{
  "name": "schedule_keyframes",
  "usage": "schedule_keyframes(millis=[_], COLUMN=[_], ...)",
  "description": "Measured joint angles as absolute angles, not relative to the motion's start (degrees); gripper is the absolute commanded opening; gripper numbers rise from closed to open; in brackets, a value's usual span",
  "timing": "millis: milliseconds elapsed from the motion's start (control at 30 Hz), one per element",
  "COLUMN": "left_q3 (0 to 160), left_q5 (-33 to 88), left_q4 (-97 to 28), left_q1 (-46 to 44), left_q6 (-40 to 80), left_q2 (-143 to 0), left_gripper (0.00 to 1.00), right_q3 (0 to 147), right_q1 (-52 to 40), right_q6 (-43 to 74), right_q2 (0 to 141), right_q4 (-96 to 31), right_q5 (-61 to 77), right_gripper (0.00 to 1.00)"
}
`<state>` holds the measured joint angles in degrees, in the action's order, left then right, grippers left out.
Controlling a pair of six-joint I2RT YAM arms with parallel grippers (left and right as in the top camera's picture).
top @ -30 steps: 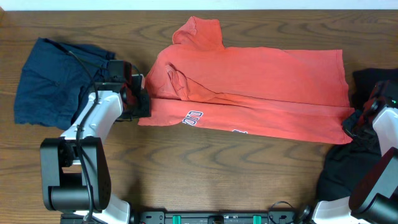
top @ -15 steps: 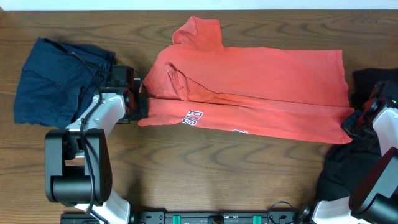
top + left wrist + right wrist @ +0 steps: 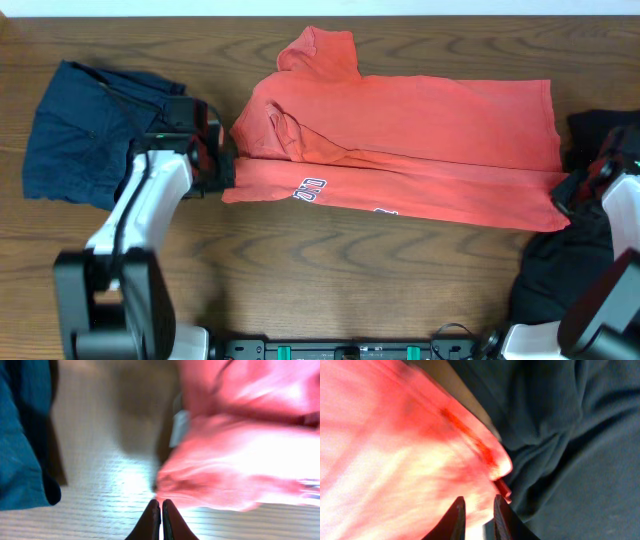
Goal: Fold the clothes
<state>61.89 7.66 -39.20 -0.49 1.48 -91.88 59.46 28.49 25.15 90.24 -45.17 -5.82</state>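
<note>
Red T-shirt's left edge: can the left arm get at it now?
Probably yes. The left gripper sits beside the T-shirt, only bare table between, though its jaws are shut and must open first.

The overhead view is evenly lit and sharp except for the blurred moving arms, with soft shadows. Both wrist views are blurred. In the left one, glare whitens the coral T-shirt (image 3: 240, 460) and the desk (image 3: 115, 477) at centre.
</note>
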Motion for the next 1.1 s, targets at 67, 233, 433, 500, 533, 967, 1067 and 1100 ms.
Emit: schedule_keyframes(millis=[67, 233, 433, 500, 533, 967, 1067, 1100], left_q3=[62.57, 61.23, 57.58, 56.84, 56.71, 57.36, 57.36, 57.36], left_q5=[9.54, 11.90, 12.51, 12.19, 11.90, 1.98, 0.99, 0.84], left_q4=[-39.16, -35.55, -32.36, -32.10, -32.08, -38.41, -39.77, -40.16], left_q1=[-0.58, -1.78, -2.57, -2.59, -2.57, 1.56, 3.38, 3.77], left_q6=[1.48, 1.48, 1.50, 1.50, 1.48, 7.09, 7.73, 7.77], left_q2=[-90.04, -90.78, -98.06, -100.97, -102.10, -102.24, -102.21, -102.19], left_gripper=[0.06, 0.06, 0.06, 0.06, 0.06, 0.06, 0.06, 0.06], right_q3=[60.27, 61.34, 61.41, 61.41, 61.41, 61.39, 61.23, 61.12], right_q1=[28.49, 28.49, 28.49, 28.49, 28.49, 26.09, 24.10, 23.57], right_q6=[25.04, 25.02, 25.02, 25.02, 25.02, 20.01, 19.42, 19.25], right_q2=[87.26, 81.54, 81.36, 81.43, 81.47, 84.09, 85.23, 85.71], right_q4=[-45.15, -45.17, -46.85, -47.13, -47.29, -47.51, -47.33, -47.24], right_q5=[-4.29, -1.39, 0.16, 0.49, 0.58, 7.81, 8.45, 8.49], right_gripper=[0.21, 0.22, 0.22, 0.22, 0.23, 0.24, 0.25, 0.26])
